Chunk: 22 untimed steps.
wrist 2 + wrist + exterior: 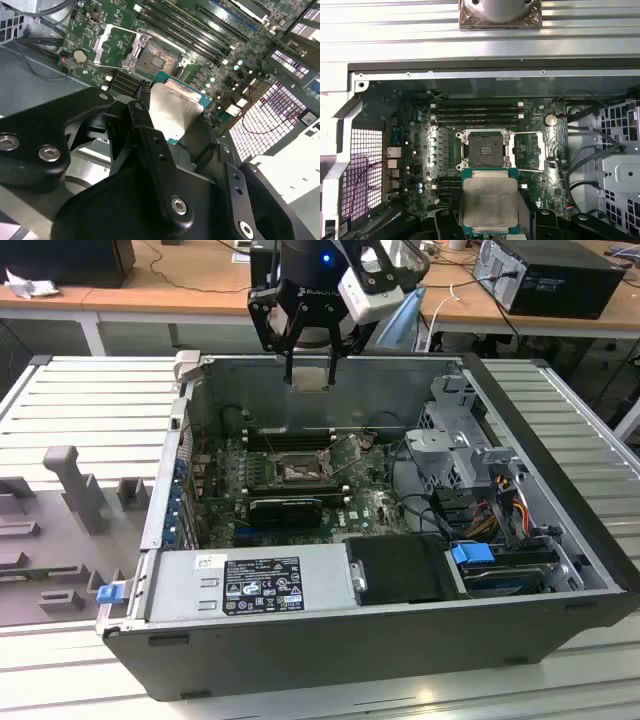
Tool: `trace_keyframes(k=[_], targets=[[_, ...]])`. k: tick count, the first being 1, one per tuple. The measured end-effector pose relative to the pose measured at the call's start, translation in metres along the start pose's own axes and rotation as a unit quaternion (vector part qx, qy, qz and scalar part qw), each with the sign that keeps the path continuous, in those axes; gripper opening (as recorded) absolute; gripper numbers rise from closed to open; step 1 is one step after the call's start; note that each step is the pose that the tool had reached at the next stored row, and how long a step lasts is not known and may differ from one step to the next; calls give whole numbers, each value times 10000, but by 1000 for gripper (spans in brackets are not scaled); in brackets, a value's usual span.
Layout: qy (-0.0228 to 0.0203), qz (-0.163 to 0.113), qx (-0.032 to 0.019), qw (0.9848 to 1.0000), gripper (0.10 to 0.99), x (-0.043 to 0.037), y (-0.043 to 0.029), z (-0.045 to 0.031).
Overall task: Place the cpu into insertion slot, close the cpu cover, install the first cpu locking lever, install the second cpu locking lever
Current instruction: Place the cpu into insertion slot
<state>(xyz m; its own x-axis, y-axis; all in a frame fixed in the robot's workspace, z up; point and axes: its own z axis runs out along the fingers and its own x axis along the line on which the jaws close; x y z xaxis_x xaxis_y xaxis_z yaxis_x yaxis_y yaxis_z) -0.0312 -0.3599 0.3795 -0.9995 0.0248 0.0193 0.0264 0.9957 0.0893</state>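
Observation:
My gripper (308, 368) hangs above the open computer case, shut on the cpu (309, 379), a flat square chip with a pale silver face. In both wrist views the cpu (490, 197) (172, 107) sits flat between the black fingers (144, 95). Below it the insertion slot (485, 149) (156, 61) (298, 471) lies bare on the green motherboard, its dark pin field showing. The cpu cover (543, 150) (125, 30), a thin metal frame, is flipped open beside the slot. The chip is well above the slot and touches nothing else.
Long black RAM slots (477, 112) run beside the socket. A grey power supply (250, 585), a drive cage (455, 450) and cables (500, 505) fill the near and exterior view's right parts of the case. Grey fixtures (75, 490) stand on the slatted table (90, 400).

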Motion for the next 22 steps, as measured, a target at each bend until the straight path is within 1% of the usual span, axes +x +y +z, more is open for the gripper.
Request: trace_keyframes(k=[1, 2, 3, 4, 5, 11, 14, 17, 22], targets=[[-2, 24, -1, 10000, 529, 0, 0, 0], [-11, 123, -2, 9999, 529, 0, 0, 0], [-33, 366, -6, 9993, 529, 0, 0, 0], [-43, 473, -8, 9989, 529, 0, 0, 1], [-46, 514, -8, 9987, 529, 0, 0, 2], [-50, 560, -7, 9984, 529, -1, -7, 19], [-59, 659, -10, 9978, 529, -1, -7, 21], [-72, 801, -13, 9968, 529, -1, -7, 21], [-79, 883, -15, 9961, 529, -1, -8, 22]])
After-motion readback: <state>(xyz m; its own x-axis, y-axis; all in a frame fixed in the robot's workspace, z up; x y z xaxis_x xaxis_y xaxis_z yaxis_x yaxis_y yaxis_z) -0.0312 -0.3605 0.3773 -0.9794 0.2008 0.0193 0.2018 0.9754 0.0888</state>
